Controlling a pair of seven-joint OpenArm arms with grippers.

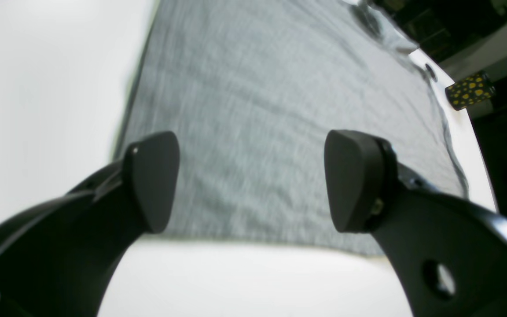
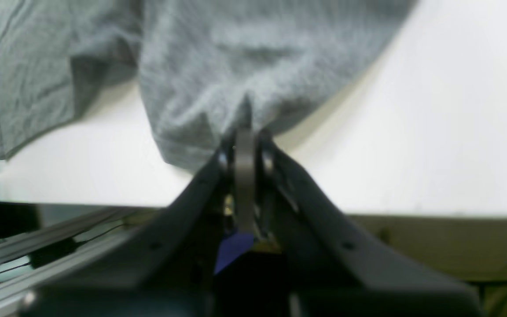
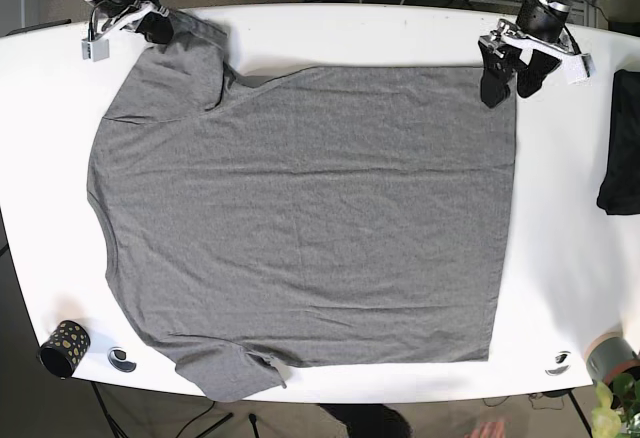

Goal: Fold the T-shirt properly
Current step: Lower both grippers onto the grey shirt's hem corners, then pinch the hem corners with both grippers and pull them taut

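A grey T-shirt (image 3: pixel 300 218) lies spread flat on the white table (image 3: pixel 400 33), collar to the left and hem to the right. My right gripper (image 3: pixel 155 26) at the top left is shut on the upper sleeve (image 2: pixel 200 88), whose fabric bunches at the fingertips (image 2: pixel 244 132). Over the hem's top right corner, my left gripper (image 3: pixel 508 86) stands open. In the left wrist view its pads (image 1: pixel 152 180) straddle the shirt's cloth (image 1: pixel 258 110) just above the hem edge, with nothing between them (image 1: pixel 253 180).
A black cup with yellow spots (image 3: pixel 63 348) (image 1: pixel 469 90) stands at the bottom left corner. Dark folded cloth (image 3: pixel 620 148) lies at the right edge. Small round items (image 3: pixel 121 359) (image 3: pixel 559 362) sit near the front edge. A grey pot with a plant (image 3: pixel 612 363) is at the bottom right.
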